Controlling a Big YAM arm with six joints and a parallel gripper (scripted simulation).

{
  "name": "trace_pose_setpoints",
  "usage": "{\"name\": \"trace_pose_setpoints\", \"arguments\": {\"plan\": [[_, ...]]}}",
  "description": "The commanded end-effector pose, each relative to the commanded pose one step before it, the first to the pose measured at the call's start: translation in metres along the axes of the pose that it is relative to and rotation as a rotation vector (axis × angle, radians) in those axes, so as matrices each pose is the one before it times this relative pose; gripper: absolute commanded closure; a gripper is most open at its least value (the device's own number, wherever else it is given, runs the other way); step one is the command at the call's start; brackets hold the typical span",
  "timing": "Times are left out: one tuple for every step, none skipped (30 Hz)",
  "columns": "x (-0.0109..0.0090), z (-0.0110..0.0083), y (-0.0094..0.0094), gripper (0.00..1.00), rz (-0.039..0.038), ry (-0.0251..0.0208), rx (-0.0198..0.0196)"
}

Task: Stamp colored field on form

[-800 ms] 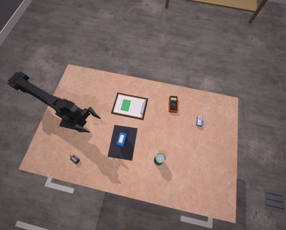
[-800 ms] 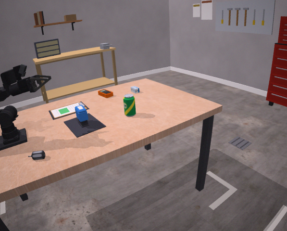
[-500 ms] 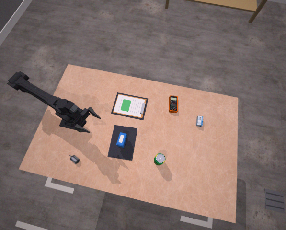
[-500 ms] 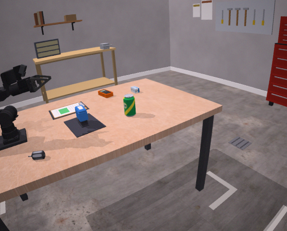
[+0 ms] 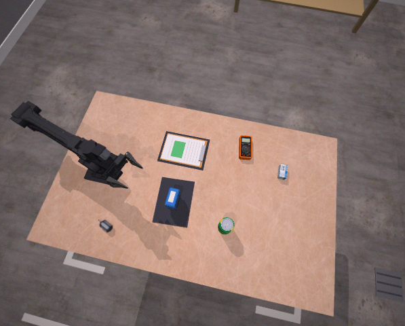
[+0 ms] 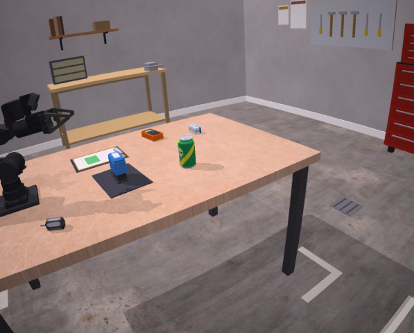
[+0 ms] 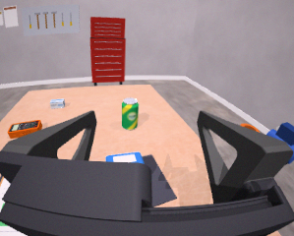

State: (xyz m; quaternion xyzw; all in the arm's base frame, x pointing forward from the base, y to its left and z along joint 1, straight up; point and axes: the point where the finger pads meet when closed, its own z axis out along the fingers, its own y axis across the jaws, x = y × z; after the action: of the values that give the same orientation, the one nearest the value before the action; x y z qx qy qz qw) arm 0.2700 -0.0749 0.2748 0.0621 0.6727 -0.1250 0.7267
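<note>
Evidently poised for a grasp, the gripper hung wide open and empty, well left of the stamp, which stood upright on its mat, near the form and its green field.
</note>
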Motion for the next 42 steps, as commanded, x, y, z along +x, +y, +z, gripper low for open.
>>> {"name": "trace_pose_setpoints", "arguments": {"plan": [[-0.03866,0.01233,0.00109,0.0,0.06332,0.00067,-0.0141],[0.0013,0.00389,0.00036,0.0,0.02655,0.02951,-0.00117],[0.00153,0.00457,0.00039,0.0,0.03118,0.03478,-0.00039],[0.00175,0.00525,0.00041,0.0,0.03573,0.03999,0.00086],[0.00198,0.00592,0.00062,0.0,0.04014,0.04512,0.00146],[0.00219,0.00655,0.00076,0.0,0.04435,0.04999,0.00295],[0.00237,0.00714,0.00076,0.0,0.0483,0.05437,0.00567],[0.00248,0.00768,0.00056,0.0,0.05186,0.05797,0.00996],[0.0,0.0,0.0,0.0,0.0,0.0,0.0],[0.0,0.0,0.0,0.0,0.0,0.0,0.0],[0.00058,0.00802,-0.00699,0.0,0.06069,0.05448,0.03579],[0.00261,0.00861,0.00026,0.0,0.05756,0.06311,0.01944],[0.0,0.0,0.0,0.0,0.0,0.0,0.0],[0.00462,0.0091,0.0049,0.0,0.05415,0.07028,0.01207],[-0.00001,0.0,-0.00002,0.0,0.00003,-0.00003,0.00006],[0.00391,0.00939,0.00271,0.0,0.05767,0.06862,0.02292],[0.0,0.0,0.0,0.0,0.0,0.0,0.0],[0.00258,0.00958,0.00005,0.0,0.06229,0.06479,0.0343],[-0.00032,-0.00001,-0.00051,0.0,0.00088,-0.00074,0.00116],[0.00265,0.00969,0.00037,0.0,0.06182,0.06332,0.03898],[-0.00182,-0.00004,-0.00253,0.0,0.00495,-0.004,0.00548],[0.00404,0.00971,0.00249,0.0,0.05743,0.06428,0.03901],[-0.00108,-0.00002,-0.00131,0.0,0.00305,-0.002,0.00239],[0.00315,0.00962,0.0014,0.0,0.05886,0.05936,0.04525],[0.00002,0.0,0.00002,0.0,0.00011,0.0003,-0.00032],[0.0,0.0,0.0,0.0,0.0,0.0,0.0],[0.0,0.0,0.0,0.0,0.0,0.0,0.0],[-0.00011,0.00942,-0.00192,0.0,0.0662,0.04976,0.0542],[0.0037,0.00918,0.00218,0.0,0.05366,0.052,0.05019],[0.00017,0.0,0.00014,0.0,0.0,0.00097,-0.00081],[0.00142,0.00882,0.00037,0.0,0.05737,0.04396,0.05431],[0.00002,0.0,0.00002,0.0,0.0,0.00013,-0.00009],[0.0012,0.00838,0.00049,0.0,0.05488,0.03871,0.05483],[0.0011,0.00788,0.00066,0.0,0.05198,0.03394,0.05405],[-0.00159,-0.00001,-0.00092,0.0,0.00489,-0.00011,0.00003],[0.00196,0.00732,0.00134,0.0,0.04628,0.03003,0.05202],[-0.00288,-0.00002,-0.00147,0.0,0.00728,-0.00256,0.00125],[0.00396,0.00672,0.00242,0.0,0.03724,0.02665,0.04912],[0.00141,0.00607,0.00123,0.0,0.03956,0.02027,0.04695],[0.00008,0.0,0.00003,0.0,0.0,0.00048,-0.00019],[0.00063,0.00541,0.00095,0.0,0.03731,0.01608,0.04329],[0.00054,0.00473,0.00094,0.0,0.03306,0.01261,0.039]]}}
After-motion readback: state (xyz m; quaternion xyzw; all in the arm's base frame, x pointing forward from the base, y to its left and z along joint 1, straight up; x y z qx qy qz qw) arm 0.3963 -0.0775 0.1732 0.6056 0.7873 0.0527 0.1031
